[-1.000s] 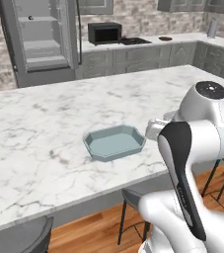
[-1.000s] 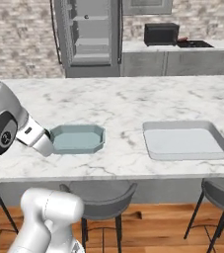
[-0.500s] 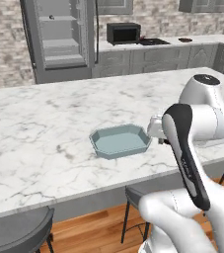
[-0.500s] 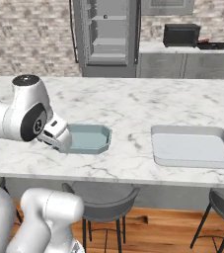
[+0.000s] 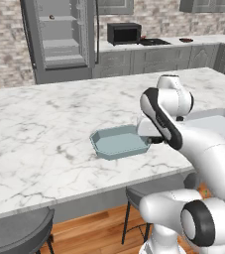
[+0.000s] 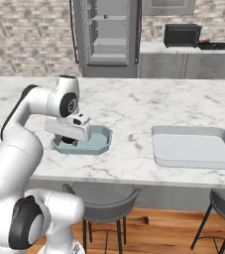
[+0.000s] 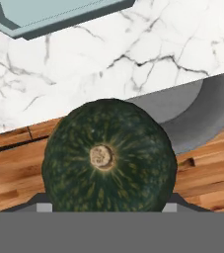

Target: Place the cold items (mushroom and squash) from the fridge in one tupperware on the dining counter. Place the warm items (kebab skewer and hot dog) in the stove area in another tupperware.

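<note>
The squash (image 7: 108,160), dark green and round, sits pinched in the gripper (image 6: 70,140), stem toward the hand camera, at the near edge of the blue tupperware (image 5: 118,142). My guess at the risk: that camera looks past the marble counter (image 5: 39,134) edge to wooden floor and a stool (image 7: 207,111), so a release here could miss the tupperware. Right of it lies a grey tray (image 6: 193,148); beyond it stand the fridge (image 6: 106,34) and a microwave (image 6: 182,35).
</note>
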